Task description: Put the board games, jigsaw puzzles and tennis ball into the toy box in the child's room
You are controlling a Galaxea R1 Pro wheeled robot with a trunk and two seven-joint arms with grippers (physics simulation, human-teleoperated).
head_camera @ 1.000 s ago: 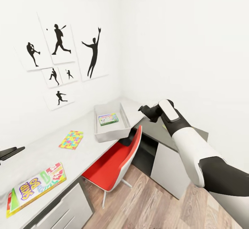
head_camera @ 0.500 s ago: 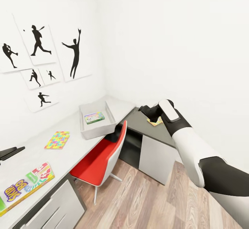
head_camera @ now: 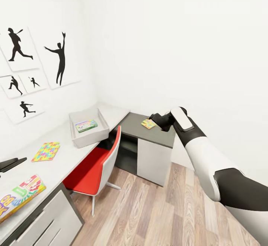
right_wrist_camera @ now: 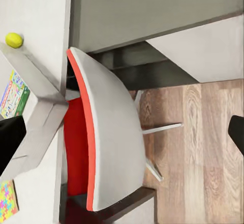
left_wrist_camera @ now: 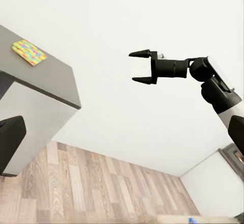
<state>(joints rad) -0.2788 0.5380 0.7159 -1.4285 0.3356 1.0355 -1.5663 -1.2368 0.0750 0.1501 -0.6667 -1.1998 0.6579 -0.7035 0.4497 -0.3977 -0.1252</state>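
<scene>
Presently, toys are seen spread over two desks, with both claws empty.

The toy box (head_camera: 88, 139), a stiff grey bin on the pale desk (head_camera: 63, 160), already holds a pale-green board game (head_camera: 86, 125). The "SKIP-BO" box (head_camera: 18, 198), judged light and rigid, is best pinched at an edge. Thin jigsaw puzzles (head_camera: 46, 151) (head_camera: 148, 123), one on each desk, look slippery and flat. The tennis ball (right_wrist_camera: 13, 40) sits beside the bin. The right claw (left_wrist_camera: 144, 67) is held apart; the left claw (head_camera: 10, 163) cannot be judged.
</scene>
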